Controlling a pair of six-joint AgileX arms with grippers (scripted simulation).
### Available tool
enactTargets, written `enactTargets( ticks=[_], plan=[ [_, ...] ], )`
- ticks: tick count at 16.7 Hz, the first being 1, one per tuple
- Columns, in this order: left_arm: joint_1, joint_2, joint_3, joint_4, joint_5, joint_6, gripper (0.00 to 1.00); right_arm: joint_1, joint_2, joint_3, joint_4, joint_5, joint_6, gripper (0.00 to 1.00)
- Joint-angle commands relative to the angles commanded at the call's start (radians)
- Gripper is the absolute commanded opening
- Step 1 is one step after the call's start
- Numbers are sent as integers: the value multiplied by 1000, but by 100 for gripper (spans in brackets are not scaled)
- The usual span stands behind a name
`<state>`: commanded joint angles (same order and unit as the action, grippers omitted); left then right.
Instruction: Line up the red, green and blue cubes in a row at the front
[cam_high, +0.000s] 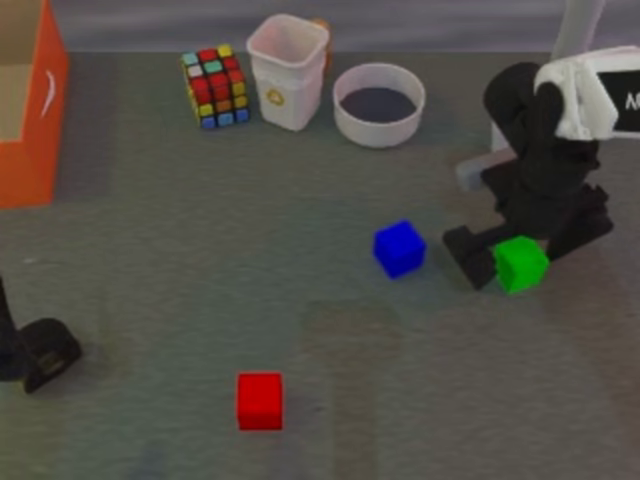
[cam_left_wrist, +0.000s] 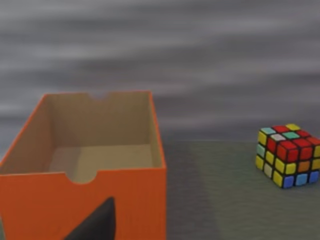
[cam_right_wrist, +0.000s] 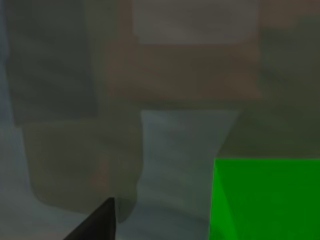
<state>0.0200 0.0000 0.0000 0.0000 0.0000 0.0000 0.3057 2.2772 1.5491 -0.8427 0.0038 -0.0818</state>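
Three small solid cubes on the grey table (cam_high: 150, 260), one of each colour: bright red cube (cam_high: 260, 401) near the front, left of centre; deep blue cube (cam_high: 399, 248) mid-table, right of centre; bright green cube (cam_high: 521, 264) just right of the blue one, apart from it. Right gripper (cam_high: 505, 262) is at the green cube with one black finger (cam_high: 470, 255) on its left side; the other finger reaches out to the right of the cube, but can't tell whether it is pinched or only straddled. Right wrist view adds little: green cube (cam_right_wrist: 265, 200) fills a corner, cut off, one dark fingertip (cam_right_wrist: 97, 222) apart from it, rest is blur. Left gripper (cam_high: 45, 355) parked at the left edge, mostly cut off, finger spacing unreadable. The left wrist view shows inside the orange cardboard box (cam_left_wrist: 85, 200); it also catches the multicoloured sticker puzzle cube (cam_left_wrist: 288, 155). Top view alone shows one white tapered bin (cam_high: 288, 70) and one round white bowl (cam_high: 379, 104) with a dark inside, along the back.
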Motion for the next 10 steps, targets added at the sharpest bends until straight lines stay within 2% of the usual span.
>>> enactTargets(
  ticks=[2,10],
  plan=[
    [0,0,0,0,0,0,100,0,0,0,0,0,0,100],
    [0,0,0,0,0,0,100,0,0,0,0,0,0,40]
  ],
)
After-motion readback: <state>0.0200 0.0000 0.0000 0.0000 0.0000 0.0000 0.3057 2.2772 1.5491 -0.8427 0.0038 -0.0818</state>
